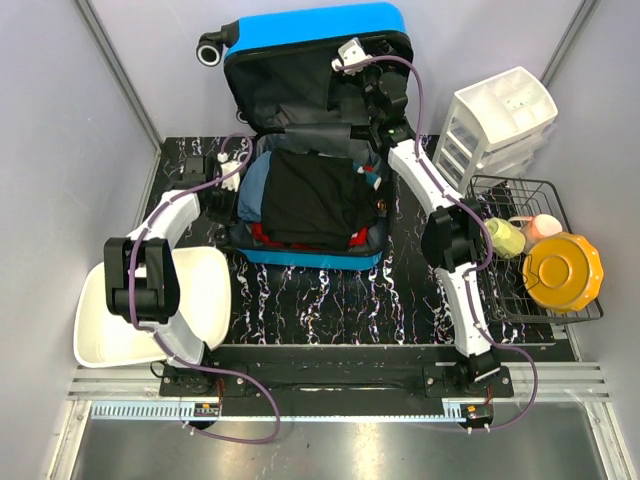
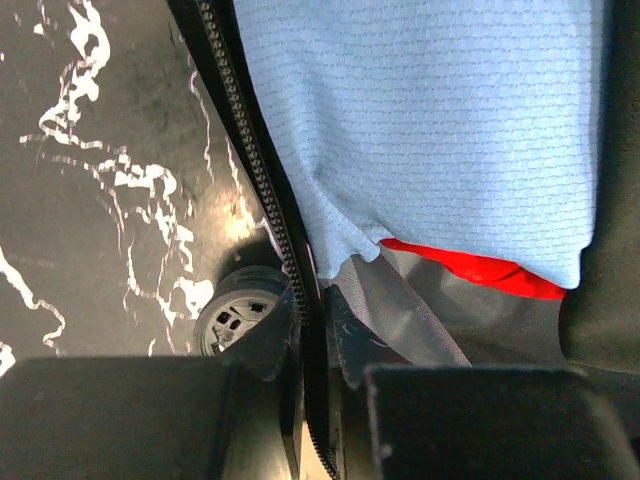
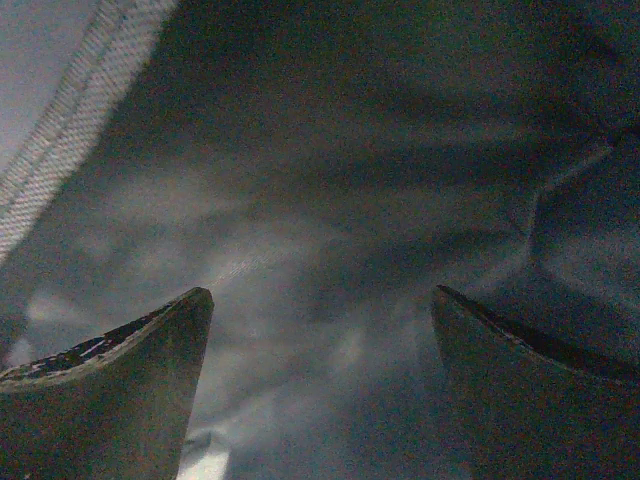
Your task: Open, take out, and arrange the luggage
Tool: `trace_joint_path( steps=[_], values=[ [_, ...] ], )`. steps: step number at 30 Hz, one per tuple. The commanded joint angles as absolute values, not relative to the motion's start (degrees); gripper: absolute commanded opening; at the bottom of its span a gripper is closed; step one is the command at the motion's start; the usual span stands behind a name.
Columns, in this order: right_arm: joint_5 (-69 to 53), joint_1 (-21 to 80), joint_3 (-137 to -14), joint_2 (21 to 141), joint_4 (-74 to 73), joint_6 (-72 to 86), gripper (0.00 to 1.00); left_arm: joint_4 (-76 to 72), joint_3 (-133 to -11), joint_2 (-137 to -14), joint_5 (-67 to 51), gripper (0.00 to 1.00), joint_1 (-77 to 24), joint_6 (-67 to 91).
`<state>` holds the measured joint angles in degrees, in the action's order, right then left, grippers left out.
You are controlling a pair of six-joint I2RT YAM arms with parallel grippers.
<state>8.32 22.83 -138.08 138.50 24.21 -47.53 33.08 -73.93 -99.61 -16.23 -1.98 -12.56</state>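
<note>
Currently the left jaws are pinched shut on the zippered rim [image 2: 250, 170] of the luggage [image 1: 300, 30], a fingertip [image 2: 265, 345] on either side of the teeth. A black wheel [image 2: 235, 315] shows just outside the rim against the bench [image 1: 330, 300], and a pale blue garment [image 2: 430, 130] over a red cloth [image 2: 480, 268] lies just inside. The right jaws stand wide apart, holding nothing, their fingertips [image 3: 130, 370] close to the dark grey lining [image 3: 350, 150] of the raised lid. The luggage lies open at the far middle of the bench, its blue lid propped up toward the back wall and its lower half packed, a black garment [image 1: 310, 195] on top. A white tub [image 1: 110, 320] sits at the near left beside the left arm. A white drawer unit [image 1: 500, 120] and a wire basket [image 1: 585, 312] holding a yellow dish [image 1: 562, 270] stand to the right.
</note>
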Motion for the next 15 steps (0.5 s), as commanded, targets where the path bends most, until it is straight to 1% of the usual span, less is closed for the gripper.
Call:
trace_joint_path(
  steps=[1,5,8,11,12,15],
  values=[
    [9.67,21.71,-136.85,131.93,25.49,-46.50,1.00,44.73,-66.90,-92.91,-19.42,0.00,-2.28,-27.85],
    [9.76,21.62,-137.90,132.97,25.40,-47.19,1.00,46.39,-66.00,-91.49,-20.03,0.00,-2.20,-29.97],
    [10.19,21.36,-139.83,134.99,25.22,-47.72,1.00,47.28,-67.15,-91.41,-22.23,0.00,-2.20,-27.17],
    [11.25,21.27,-140.45,135.36,24.35,-47.29,1.00,47.02,-67.94,-91.14,-22.59,0.07,-2.20,-23.49],
    [11.08,21.36,-139.75,134.74,23.91,-46.85,1.00,46.85,-68.11,-91.14,-22.33,0.12,-2.20,-22.51],
    [7.32,21.27,-132.83,130.00,23.91,-45.00,1.00,44.48,-67.77,-90.53,-22.41,0.14,-2.20,-17.07]
  ],
)
